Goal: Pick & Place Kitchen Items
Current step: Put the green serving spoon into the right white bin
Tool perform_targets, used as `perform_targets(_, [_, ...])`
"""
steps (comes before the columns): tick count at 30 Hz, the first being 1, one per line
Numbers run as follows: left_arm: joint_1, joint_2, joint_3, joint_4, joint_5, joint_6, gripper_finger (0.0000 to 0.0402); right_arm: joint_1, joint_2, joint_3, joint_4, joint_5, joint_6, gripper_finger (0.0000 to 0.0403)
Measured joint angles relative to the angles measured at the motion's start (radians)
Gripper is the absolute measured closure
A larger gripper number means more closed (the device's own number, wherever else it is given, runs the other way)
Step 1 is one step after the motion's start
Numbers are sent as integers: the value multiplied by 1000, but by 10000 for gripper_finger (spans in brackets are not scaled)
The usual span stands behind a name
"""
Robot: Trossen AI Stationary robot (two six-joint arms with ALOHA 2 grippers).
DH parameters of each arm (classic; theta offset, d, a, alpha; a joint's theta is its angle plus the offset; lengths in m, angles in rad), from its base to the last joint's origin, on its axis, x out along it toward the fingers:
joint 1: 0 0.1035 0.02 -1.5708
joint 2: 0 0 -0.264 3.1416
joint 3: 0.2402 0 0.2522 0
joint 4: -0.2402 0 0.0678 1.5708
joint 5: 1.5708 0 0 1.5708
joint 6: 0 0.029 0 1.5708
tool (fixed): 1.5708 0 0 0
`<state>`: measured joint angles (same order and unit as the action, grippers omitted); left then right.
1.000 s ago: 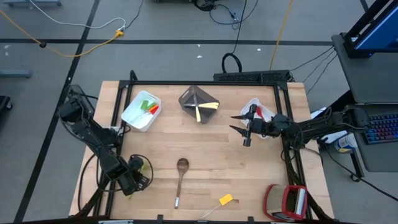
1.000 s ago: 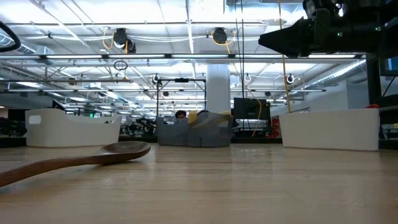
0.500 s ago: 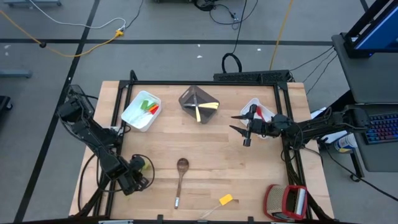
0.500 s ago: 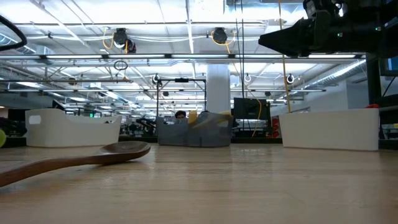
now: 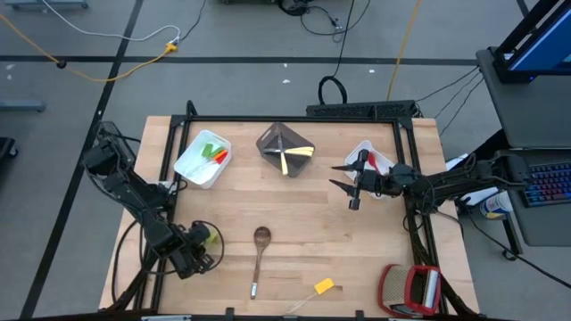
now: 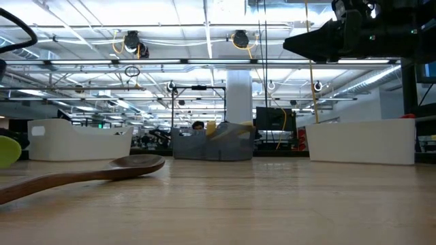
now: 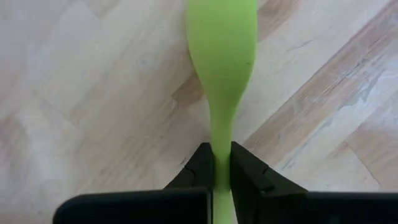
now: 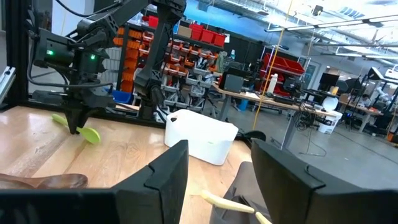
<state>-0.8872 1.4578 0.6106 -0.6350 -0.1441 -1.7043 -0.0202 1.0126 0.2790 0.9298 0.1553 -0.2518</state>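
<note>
I am watching the left pincer (image 7: 222, 167) clenching the thin neck of the green spoon (image 7: 222, 56), its two fingers (image 7: 200, 169) pressing the handle from both sides. In the high view that pincer (image 5: 198, 242) is sitting at the near left corner of the desk (image 5: 357, 259), and the spoon's pale green head (image 6: 8, 150) is showing just above the wood at the low view's edge. The right pincer (image 5: 348, 183) is hanging released over the far right part of the desk, beside a white bin (image 5: 378, 161), with its fingers (image 8: 155, 177) standing apart and gripping nothing. The brown wooden spoon (image 5: 259, 257) is lying flat near the front middle, and a small yellow piece (image 5: 324, 286) is lying near it. Another white bin (image 5: 193, 168) at the far left is holding green and red utensils (image 5: 214, 152), and a grey bin (image 5: 272, 141) in the far middle is holding a yellow one (image 5: 287, 159).
</note>
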Motion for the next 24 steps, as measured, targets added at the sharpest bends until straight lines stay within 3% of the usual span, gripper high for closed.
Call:
perform_targets(5, [4,1,0,2,-66,46,386,0,0,0,0,0,7,234])
perform_targets(12, [14,14,22,-31,-242,151,386,0,0,0,0,0,31,234])
perform_targets(16, [42,14,23,-39,-261,175,387,0,0,0,0,0,48,234])
perform_targets(24, [128,12,24,41,-330,403,387,0,0,0,0,0,57,234])
